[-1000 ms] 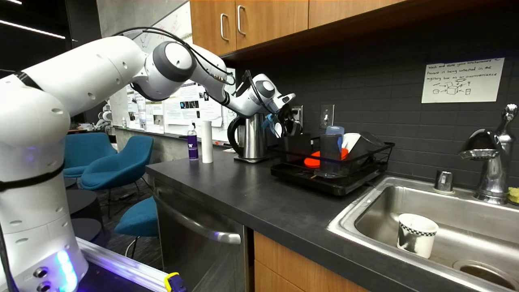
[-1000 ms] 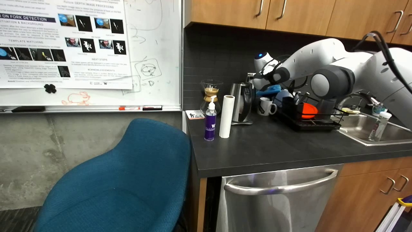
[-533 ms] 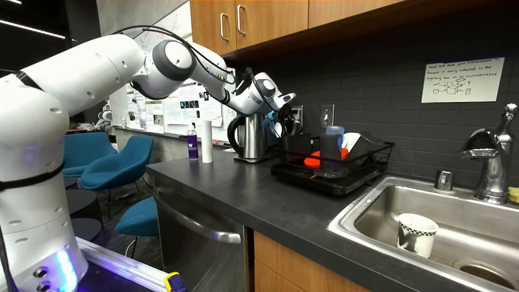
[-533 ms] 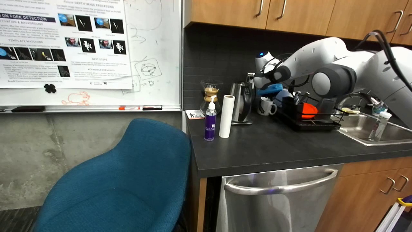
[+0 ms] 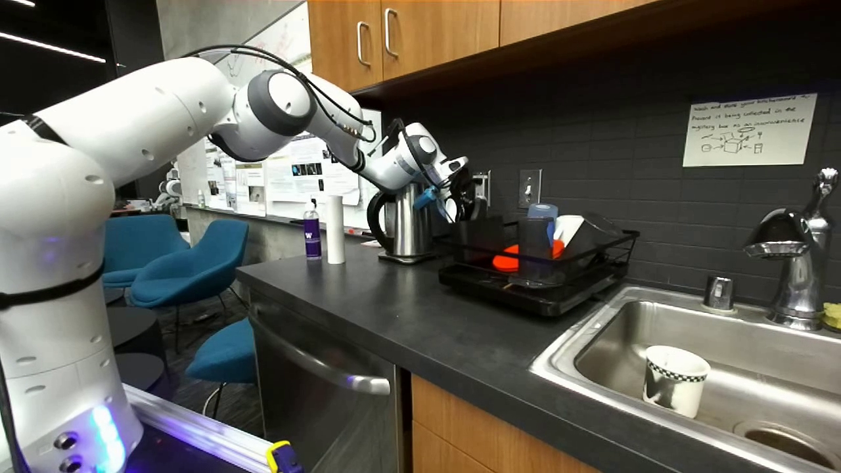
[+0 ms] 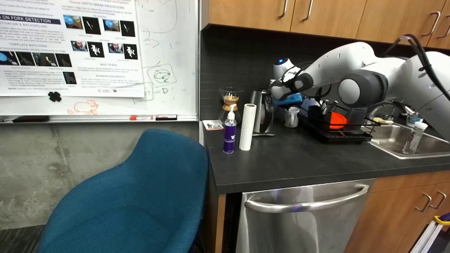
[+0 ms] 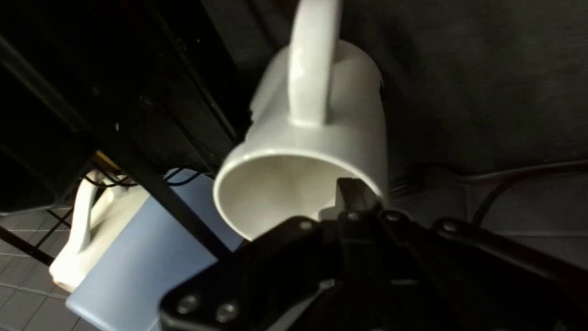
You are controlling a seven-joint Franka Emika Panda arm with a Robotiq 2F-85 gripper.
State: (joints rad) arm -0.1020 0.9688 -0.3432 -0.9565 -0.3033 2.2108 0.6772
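A white mug (image 7: 356,105) fills the middle of the wrist view, tilted, with its opening towards the camera and its handle on the upper side. My gripper (image 7: 374,202) is at its rim, shut, with both fingertips together inside the mug's opening. In an exterior view the mug (image 6: 291,117) is on or just above the counter between the kettle (image 6: 259,112) and the dish rack (image 6: 342,137); I cannot tell whether it touches. In an exterior view my gripper (image 5: 465,197) is behind the kettle (image 5: 414,226), and the mug is mostly hidden.
A light blue cup (image 7: 151,257) and a cream mug (image 7: 98,225) lie beside the rack bars. A purple bottle (image 6: 229,137) and white roll (image 6: 248,126) stand near the kettle. Another mug (image 5: 677,387) is in the sink (image 5: 558,358). Cabinets (image 5: 440,33) hang above.
The wrist has moved slightly left and down in both exterior views. The mug has turned: its handle, at its right side before, no longer sticks out there.
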